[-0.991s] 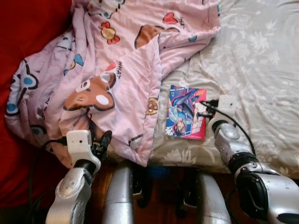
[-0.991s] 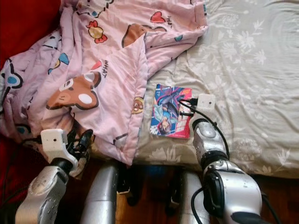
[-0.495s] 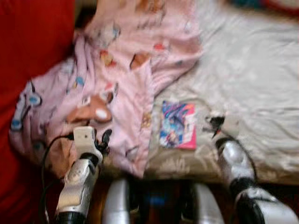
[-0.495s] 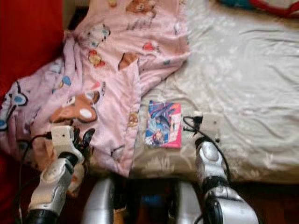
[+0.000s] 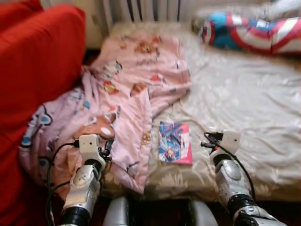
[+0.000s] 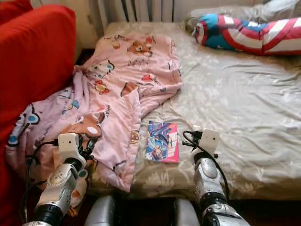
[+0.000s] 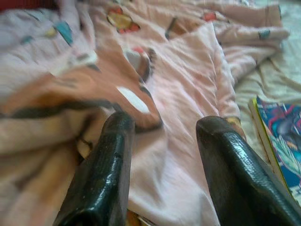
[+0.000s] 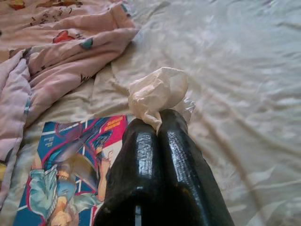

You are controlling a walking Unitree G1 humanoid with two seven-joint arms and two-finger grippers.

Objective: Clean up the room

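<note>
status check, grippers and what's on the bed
Right gripper shut on crumpled tissue. Left gripper open over pink blanket. Comic book on the sheet.

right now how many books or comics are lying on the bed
1: a comic book on the bedsheet, between the pink blanket and the right claw. Others may hide under the blanket.

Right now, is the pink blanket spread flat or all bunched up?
Bunched up. The pink blanket lies in rumpled folds on the bed's left side, spilling over the edge.
</note>
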